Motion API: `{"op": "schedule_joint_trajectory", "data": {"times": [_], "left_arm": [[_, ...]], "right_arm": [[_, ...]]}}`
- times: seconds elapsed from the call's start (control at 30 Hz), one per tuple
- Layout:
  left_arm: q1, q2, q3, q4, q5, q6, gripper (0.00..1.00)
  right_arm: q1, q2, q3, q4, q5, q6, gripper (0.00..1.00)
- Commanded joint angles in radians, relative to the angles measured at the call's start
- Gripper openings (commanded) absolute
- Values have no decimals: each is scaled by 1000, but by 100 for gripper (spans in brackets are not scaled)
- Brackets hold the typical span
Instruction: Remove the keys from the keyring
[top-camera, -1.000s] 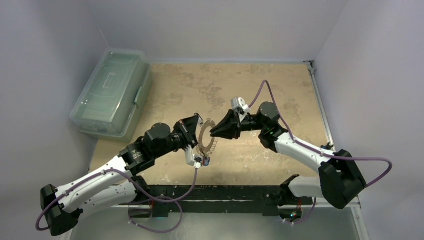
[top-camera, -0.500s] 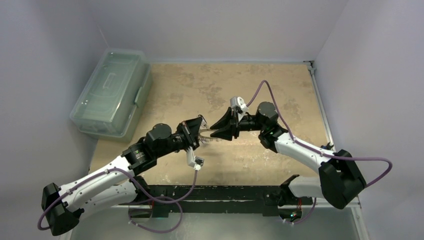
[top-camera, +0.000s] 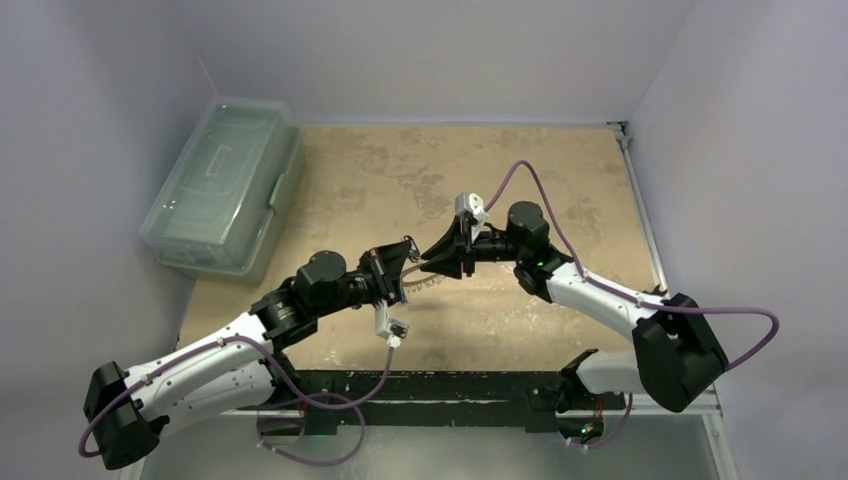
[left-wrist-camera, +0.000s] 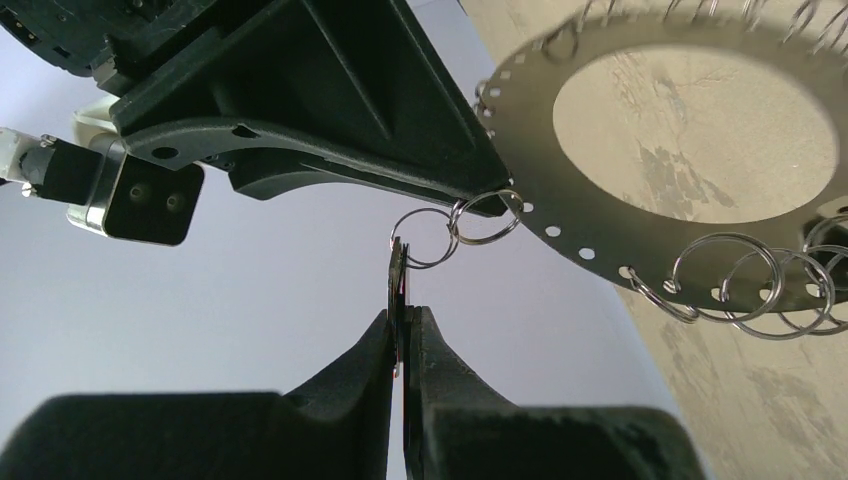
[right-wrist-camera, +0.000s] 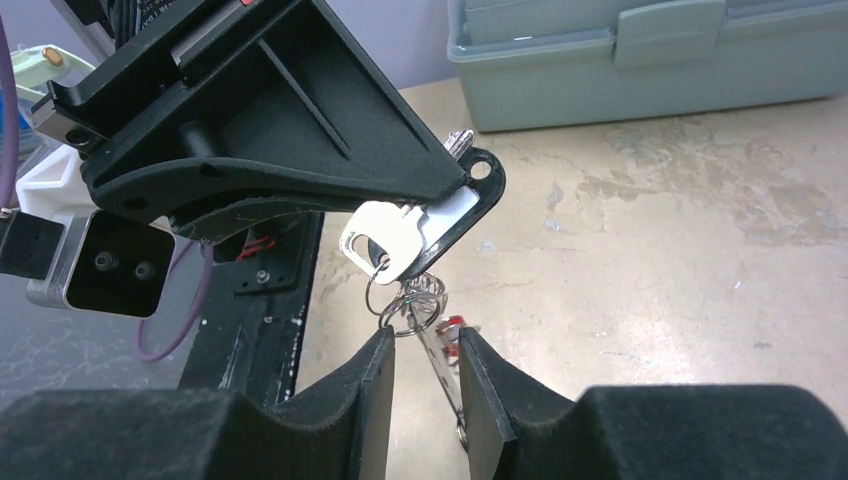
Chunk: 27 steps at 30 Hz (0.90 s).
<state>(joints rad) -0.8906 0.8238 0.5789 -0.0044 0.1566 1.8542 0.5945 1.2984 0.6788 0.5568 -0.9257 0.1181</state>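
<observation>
- Top external: the left arm (top-camera: 250, 330) reaches in from 7 o'clock and the right arm (top-camera: 590, 290) from 4 o'clock. Both are stretched out high, and their wrists meet nose to nose above the middle of the desk (top-camera: 560, 180). The keyring (top-camera: 416, 283) hangs edge-on between them, clear of the desk. A lidded box (top-camera: 220, 185) sits well apart at 10 o'clock.
- Left wrist: the left jaws are closed on a silver key (left-wrist-camera: 399, 290), seen edge-on at 12 o'clock from their tips. Two small split rings (left-wrist-camera: 432, 237) chain it to a hole in the keyring's rim, where the right arm's tip touches. The step in hand looks like freeing this one key.
- Right wrist: the right jaws stand apart, astride the keyring's thin rim without visibly pinching it. The silver key and a black tag (right-wrist-camera: 468, 200) sit at 12 o'clock, under the left jaws. The next move likely calls for a firm clamp on the rim. After that, a twist-and-pull should thread the split ring out of its hole; a straight tug would not.
</observation>
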Motion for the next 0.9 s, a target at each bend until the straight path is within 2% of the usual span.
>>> {"op": "schedule_joint_trajectory", "data": {"times": [0.0, 0.6, 0.77, 0.87], "left_arm": [[1, -5, 1, 90, 18, 22, 0], [-1, 12, 14, 76, -17, 0, 0], [-3, 15, 17, 78, -30, -11, 0], [-5, 18, 19, 78, -38, -18, 0]], "right_arm": [[0, 2, 31, 24, -19, 3, 32], [2, 8, 22, 74, -23, 52, 27], [2, 13, 22, 76, -24, 58, 38], [2, 12, 21, 72, -11, 53, 38]]}}
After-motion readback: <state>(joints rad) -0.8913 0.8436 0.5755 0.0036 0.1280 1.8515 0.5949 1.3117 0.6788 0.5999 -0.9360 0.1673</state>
